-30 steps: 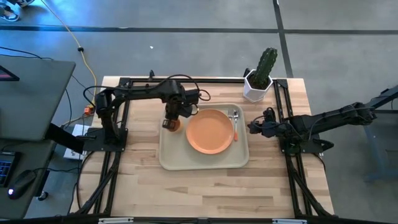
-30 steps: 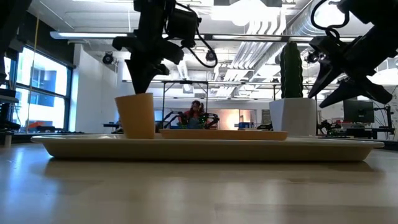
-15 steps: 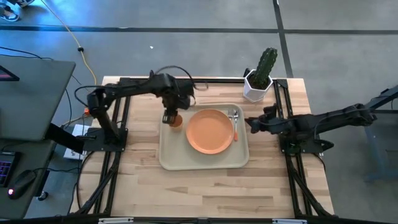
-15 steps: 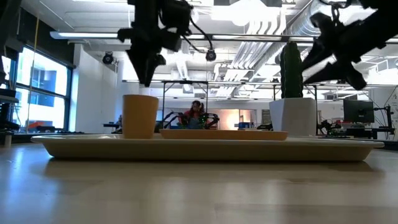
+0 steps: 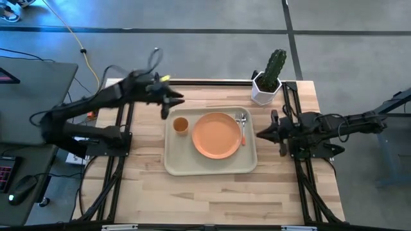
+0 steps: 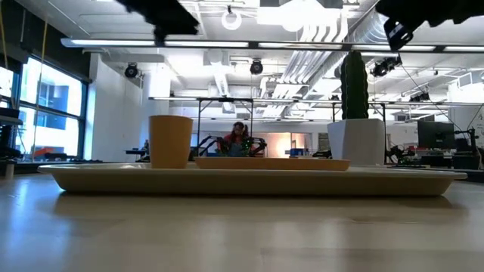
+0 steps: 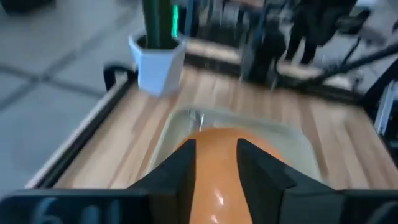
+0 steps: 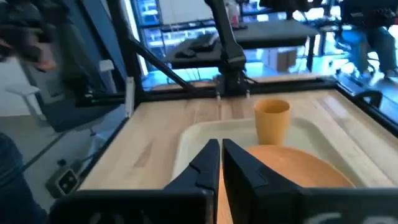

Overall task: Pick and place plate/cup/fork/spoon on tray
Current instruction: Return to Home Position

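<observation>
The beige tray lies mid-table. On it, the orange plate lies flat. The small orange cup stands upright on its base left of the plate. The fork and the spoon lie close together by the tray's right rim. My left gripper hovers open above the table, left of and beyond the tray's far left corner, with nothing between its fingers. My right gripper is shut just off the tray's right rim, pointing at the plate, and is empty.
A white pot with a green cactus stands at the table's far right corner. Black frame rails run along both sides of the table. Bare wood lies between the tray and the near edge. A desk with a laptop stands off the table's left.
My left gripper has let go of the cup's rim, risen, and drawn back toward the table's far left. The cup stays upright on the tray. My right gripper has shut beside the tray's right rim.
</observation>
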Available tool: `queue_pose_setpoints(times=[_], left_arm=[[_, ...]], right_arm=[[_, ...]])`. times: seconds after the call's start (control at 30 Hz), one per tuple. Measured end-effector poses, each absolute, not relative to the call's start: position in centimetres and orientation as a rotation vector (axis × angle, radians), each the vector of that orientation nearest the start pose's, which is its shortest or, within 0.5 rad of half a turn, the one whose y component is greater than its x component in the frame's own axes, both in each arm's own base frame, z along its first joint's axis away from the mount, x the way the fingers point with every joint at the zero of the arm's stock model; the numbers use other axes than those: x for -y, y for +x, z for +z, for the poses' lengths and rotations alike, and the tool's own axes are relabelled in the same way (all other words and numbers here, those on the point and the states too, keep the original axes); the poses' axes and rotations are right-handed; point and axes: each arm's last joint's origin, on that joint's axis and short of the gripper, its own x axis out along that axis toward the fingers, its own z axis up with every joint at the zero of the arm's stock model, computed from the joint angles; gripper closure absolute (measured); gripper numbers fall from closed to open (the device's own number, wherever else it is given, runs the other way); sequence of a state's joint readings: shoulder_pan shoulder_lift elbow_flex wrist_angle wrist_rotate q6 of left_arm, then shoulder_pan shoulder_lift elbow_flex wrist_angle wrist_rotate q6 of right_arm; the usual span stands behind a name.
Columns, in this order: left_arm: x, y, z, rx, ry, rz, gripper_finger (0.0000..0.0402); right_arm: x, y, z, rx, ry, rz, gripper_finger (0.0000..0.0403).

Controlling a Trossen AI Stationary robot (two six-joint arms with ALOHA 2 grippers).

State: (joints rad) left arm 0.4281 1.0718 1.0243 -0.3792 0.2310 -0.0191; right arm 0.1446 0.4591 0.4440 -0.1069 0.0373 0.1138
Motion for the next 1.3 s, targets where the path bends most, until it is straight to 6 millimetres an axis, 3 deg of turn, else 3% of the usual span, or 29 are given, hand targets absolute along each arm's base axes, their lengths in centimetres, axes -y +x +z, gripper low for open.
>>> queue_pose_setpoints(times=[0.13, 0.37, 0.5, 0.6, 0.77, 1.07, 1.3], left_arm=[[-6.5, 17.9, 31.8, -0.275, -0.089, 0.181, 0.0335], [-3.8, 15.0, 26.8, -0.103, -0.134, 0.09, 0.0398], [-3.0, 13.7, 24.8, 0.094, -0.09, 0.073, 0.0399], [-2.6, 13.1, 23.2, 0.077, 0.011, 0.043, 0.04], [-2.6, 12.5, 21.3, 0.038, 0.029, 0.063, 0.0401], [-2.3, 11.6, 19.0, 0.066, 0.038, 0.039, 0.0401], [-2.1, 11.1, 17.5, 0.056, 0.028, 0.036, 0.0401]], right_arm=[[-1.4, 10.5, 26.8, -0.097, 0.058, 0.112, 0.0398], [-0.7, 7.4, 25.9, -0.008, 0.075, 0.067, 0.0402], [-0.7, 7.5, 23.7, 0.046, 0.131, 0.07, 0.0402], [-0.8, 8.1, 21.5, 0.038, 0.186, 0.069, 0.0403], [-0.9, 8.9, 19.3, 0.02, 0.2, 0.063, 0.0403], [-1.0, 9.4, 17.8, 0.016, 0.18, 0.07, 0.0403], [-1.0, 9.4, 18.1, 0.046, 0.182, 0.07, 0.0403]])
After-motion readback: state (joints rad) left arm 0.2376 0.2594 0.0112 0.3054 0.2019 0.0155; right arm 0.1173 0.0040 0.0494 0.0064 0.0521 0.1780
